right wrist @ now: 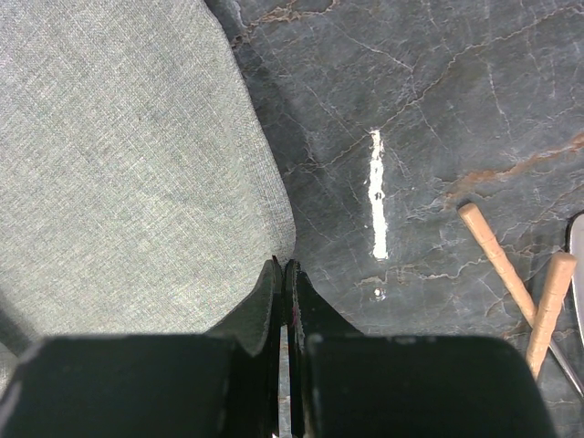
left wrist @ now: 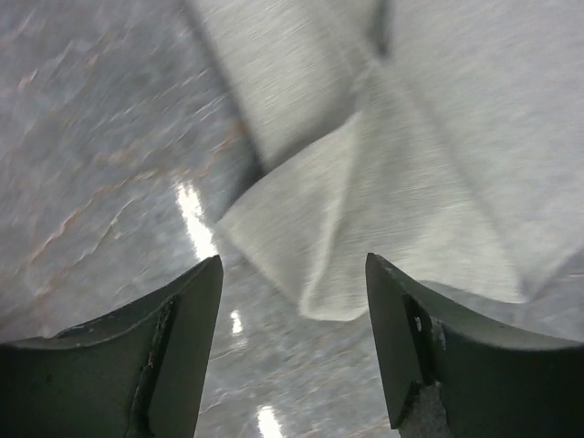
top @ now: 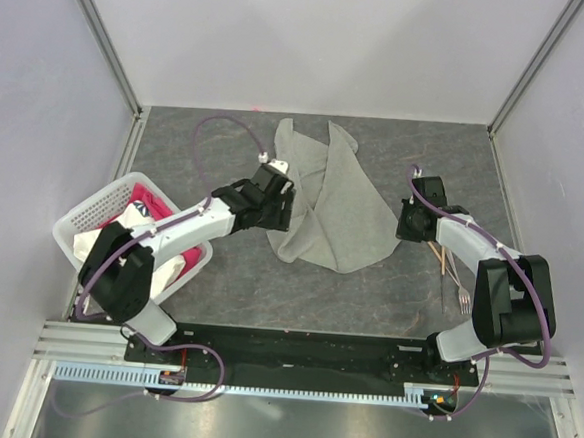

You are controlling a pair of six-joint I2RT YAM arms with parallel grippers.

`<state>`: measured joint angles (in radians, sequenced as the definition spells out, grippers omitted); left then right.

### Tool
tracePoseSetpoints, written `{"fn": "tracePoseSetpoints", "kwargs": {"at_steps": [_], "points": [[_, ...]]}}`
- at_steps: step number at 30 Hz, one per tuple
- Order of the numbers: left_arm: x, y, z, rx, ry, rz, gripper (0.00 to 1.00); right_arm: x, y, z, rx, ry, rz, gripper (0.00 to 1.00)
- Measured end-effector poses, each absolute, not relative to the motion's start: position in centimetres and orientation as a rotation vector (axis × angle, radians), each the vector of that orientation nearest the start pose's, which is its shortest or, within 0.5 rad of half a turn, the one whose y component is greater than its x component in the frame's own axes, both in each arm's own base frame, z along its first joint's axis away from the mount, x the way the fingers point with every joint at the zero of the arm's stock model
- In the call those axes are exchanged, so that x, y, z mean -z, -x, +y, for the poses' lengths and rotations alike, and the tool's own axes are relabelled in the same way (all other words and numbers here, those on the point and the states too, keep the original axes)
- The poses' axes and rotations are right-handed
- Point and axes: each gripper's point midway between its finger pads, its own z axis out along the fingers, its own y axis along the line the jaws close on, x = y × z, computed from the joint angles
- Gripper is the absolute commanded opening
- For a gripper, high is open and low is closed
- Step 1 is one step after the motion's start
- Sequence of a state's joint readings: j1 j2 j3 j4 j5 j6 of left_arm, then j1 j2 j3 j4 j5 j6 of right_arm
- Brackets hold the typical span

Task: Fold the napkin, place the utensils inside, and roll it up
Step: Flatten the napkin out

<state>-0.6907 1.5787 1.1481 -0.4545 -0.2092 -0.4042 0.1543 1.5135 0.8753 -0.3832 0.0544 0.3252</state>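
Napkin point(top: 332, 197), one in number, a grey-green cloth lying rumpled and partly doubled over itself near the middle of the dark marbled table point(top: 238, 275). Its long axis runs from the far left to the near right, with two lobes at the far end and a broad rounded edge at the near end. One pale corner of it point(left wrist: 301, 246) points toward the left arm. Utensils point(top: 447, 270): a small cluster on the table just right of the napkin, apart from it. Two wood-coloured handles point(right wrist: 497, 251) can be counted in the right wrist view, crossing at their lower ends, with a sliver of metal beside them. From above, one fork's tines point toward the near edge, so the cluster's long axis runs far to near with a slight slant. Two arms are present. The left gripper point(top: 286, 194) sits at the napkin's left edge with its jaws spread wide; the cloth corner lies ahead of its fingers point(left wrist: 182, 347) and nothing is gripped. The right gripper point(top: 409, 222) has its jaws pressed fully together, the tips meeting the napkin's right hem point(right wrist: 274, 219); whether any fabric is nipped cannot be told. One white basket point(top: 80, 216) stands at the near left and holds pink and white cloths.
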Motion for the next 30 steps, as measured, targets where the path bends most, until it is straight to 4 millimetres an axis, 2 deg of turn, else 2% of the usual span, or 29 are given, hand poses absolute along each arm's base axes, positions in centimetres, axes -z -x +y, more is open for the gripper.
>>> {"fn": "tracePoseSetpoints", "kwargs": {"at_steps": [3,5,9,11,14,18,22,30], "points": [[-9.4,-31.2,-20.7,0.198,-0.192,2.476,0.71,-4.5,-33.0,5.5,-0.102,-0.242,2.582,0.00],[-8.6,-31.1,-19.1,0.210,-0.134,2.488,0.66,-4.5,-33.0,5.5,-0.102,-0.242,2.582,0.00],[-6.8,-31.8,-17.3,0.283,-0.046,2.495,0.60,-4.5,-33.0,5.5,-0.102,-0.242,2.582,0.00],[-6.2,-32.1,-17.5,0.338,-0.041,2.498,0.59,-4.6,-33.0,5.5,-0.102,-0.242,2.581,0.00],[-5.3,-32.6,-19.2,0.425,-0.079,2.498,0.57,-4.5,-33.0,5.5,-0.102,-0.242,2.582,0.00],[-2.5,-32.4,-19.9,0.436,-0.110,2.554,0.52,-4.6,-33.0,5.5,-0.102,-0.242,2.581,0.00],[-2.5,-33.4,-20.4,0.444,-0.114,2.532,0.53,-4.6,-33.0,5.5,-0.102,-0.242,2.581,0.00],[-2.3,-33.6,-20.7,0.398,-0.132,2.523,0.51,-4.6,-33.0,5.5,-0.102,-0.242,2.581,0.00]]}}
